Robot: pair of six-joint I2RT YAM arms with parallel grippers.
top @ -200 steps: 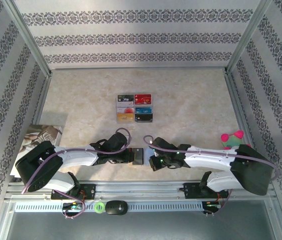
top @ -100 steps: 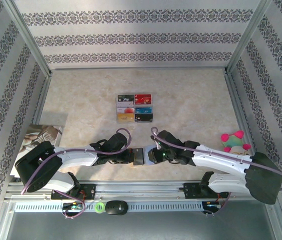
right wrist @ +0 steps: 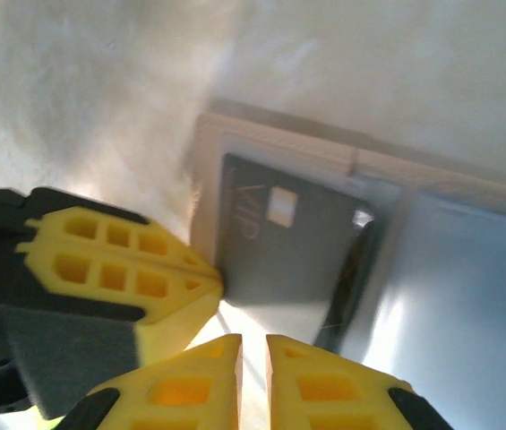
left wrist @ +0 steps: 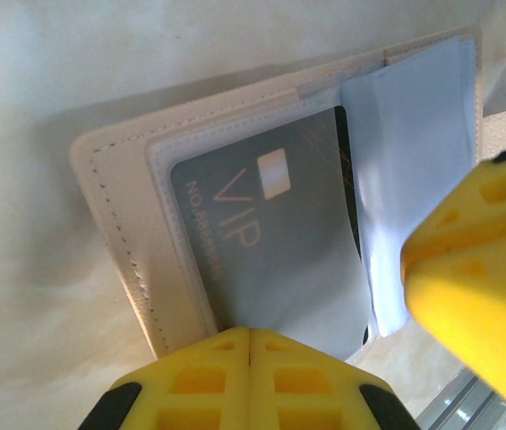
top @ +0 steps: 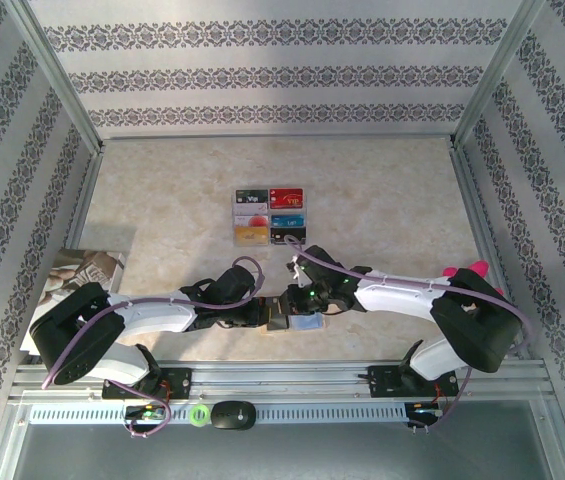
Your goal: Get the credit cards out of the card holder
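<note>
A beige, marble-patterned bench [top: 392, 200] is boxed in by white walls [top: 282, 60] with dark ornamental bands along its far, left and right edges. Metal posts [top: 57, 75] rise at its far corners; an aluminium rail [top: 292, 378] lines the near edge.

Matt leather, glossy plastic
The card holder [left wrist: 118, 233] looks like matt tan stitched leather; its sleeves [left wrist: 414, 179] are glossy plastic over a smooth grey card [left wrist: 270, 260].

**Holder open, one card inside**
The tan stitched holder [top: 295, 317] is laid open and flat near the front middle of the table [top: 382, 200], its grey-blue sleeves exposed. A grey card [left wrist: 275, 246] marked VIP, chip showing, is seen tucked in one sleeve.
</note>
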